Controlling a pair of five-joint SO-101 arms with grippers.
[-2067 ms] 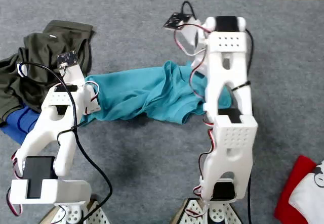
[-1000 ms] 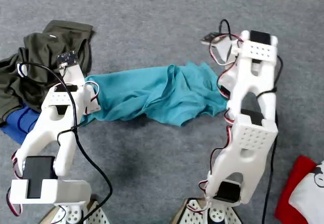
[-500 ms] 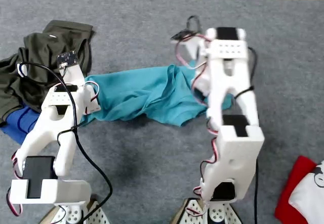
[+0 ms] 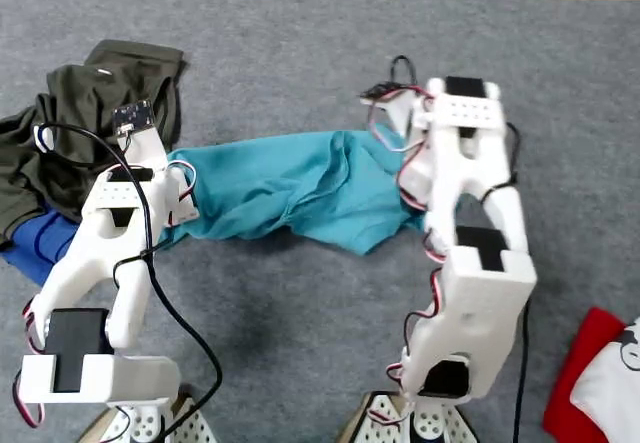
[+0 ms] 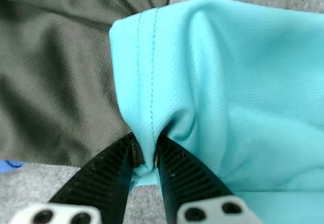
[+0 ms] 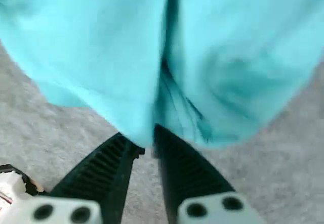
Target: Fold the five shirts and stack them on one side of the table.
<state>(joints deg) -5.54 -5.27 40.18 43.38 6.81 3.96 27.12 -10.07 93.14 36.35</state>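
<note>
Teal shirt (image 4: 290,188) lies bunched across the table (image 4: 300,323), strung between both arms. Left gripper (image 5: 145,148) sits low beside the dark green shirt (image 4: 90,113), jaws pinching the teal hem. Right gripper (image 6: 148,142), arm extended forward, is clamped on the other end, tips partly under cloth. Red-and-white shirt (image 4: 600,383) is cut off at the right edge.

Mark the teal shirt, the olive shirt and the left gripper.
teal shirt (image 4: 290,188), high view, middle of the cloth
olive shirt (image 4: 95,93), high view, its upper part
left gripper (image 5: 146,143), left wrist view, midway between the fingertips
</note>
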